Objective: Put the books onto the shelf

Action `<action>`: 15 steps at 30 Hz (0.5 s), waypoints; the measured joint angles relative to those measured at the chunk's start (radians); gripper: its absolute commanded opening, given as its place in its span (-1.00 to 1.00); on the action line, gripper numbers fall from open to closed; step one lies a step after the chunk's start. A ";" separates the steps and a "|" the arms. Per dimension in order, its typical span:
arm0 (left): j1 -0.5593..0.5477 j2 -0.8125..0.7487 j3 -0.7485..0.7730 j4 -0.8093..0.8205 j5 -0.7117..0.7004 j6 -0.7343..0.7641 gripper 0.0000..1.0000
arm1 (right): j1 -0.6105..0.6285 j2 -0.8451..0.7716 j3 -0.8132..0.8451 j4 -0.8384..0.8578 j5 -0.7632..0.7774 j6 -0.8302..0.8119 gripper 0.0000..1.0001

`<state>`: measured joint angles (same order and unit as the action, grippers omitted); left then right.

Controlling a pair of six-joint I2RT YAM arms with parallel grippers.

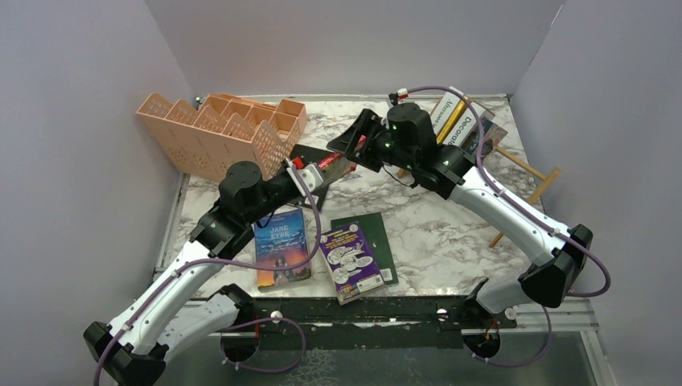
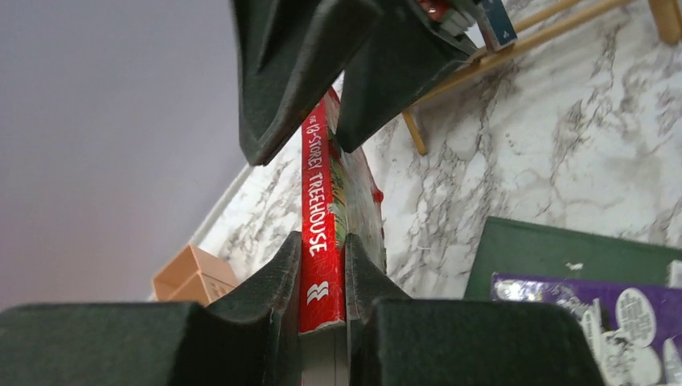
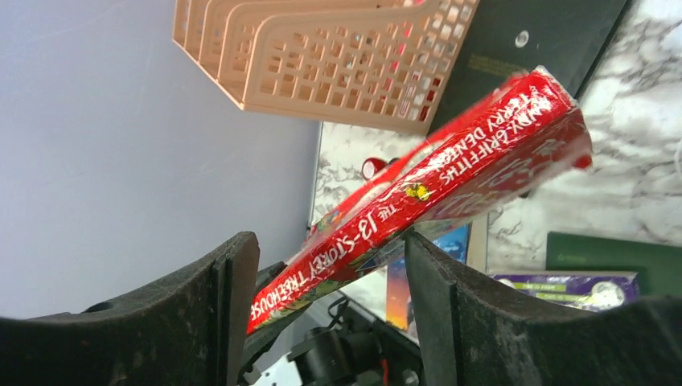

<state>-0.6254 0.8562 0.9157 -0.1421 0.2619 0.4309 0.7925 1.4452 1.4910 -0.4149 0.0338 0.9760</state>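
You hold a red book (image 3: 450, 173) in mid-air over the middle of the table (image 1: 450, 233), well apart from the shelf (image 1: 540, 189) at the far right. Your left gripper (image 2: 322, 249) pinches one end of the spine. Your right gripper (image 3: 330, 257) is spread around the other end, a pad on either side, gripping nothing. The book lies slanted across the right jaws, so closing may catch only a corner and twist it. If the left lets go too soon, it likely drops onto the loose books (image 1: 351, 261) below.
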 measured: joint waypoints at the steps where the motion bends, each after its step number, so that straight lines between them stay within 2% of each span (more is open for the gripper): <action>1: 0.000 -0.010 -0.016 0.006 0.023 0.064 -1.00 | -0.005 0.008 0.003 0.000 -0.027 0.021 0.36; 7: 0.003 -0.018 -0.023 0.005 0.106 0.307 -1.00 | -0.023 0.023 -0.006 -0.025 -0.103 0.119 0.29; 11: 0.003 -0.018 -0.022 -0.005 0.154 0.409 -1.00 | -0.029 0.023 -0.021 -0.049 -0.104 0.169 0.02; 13: 0.004 -0.017 -0.016 -0.030 0.169 0.450 -1.00 | -0.030 0.023 -0.027 -0.054 -0.105 0.201 -0.18; 14: 0.003 -0.015 -0.013 -0.041 0.175 0.465 -0.89 | -0.033 0.023 -0.027 -0.058 -0.107 0.210 -0.27; 15: 0.003 -0.013 -0.011 -0.048 0.178 0.475 -0.63 | -0.034 0.023 -0.027 -0.060 -0.107 0.224 -0.41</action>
<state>-0.6220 0.8429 0.9051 -0.1905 0.4397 0.9062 0.7589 1.4681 1.4639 -0.4747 -0.0734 1.1999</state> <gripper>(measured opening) 0.170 0.449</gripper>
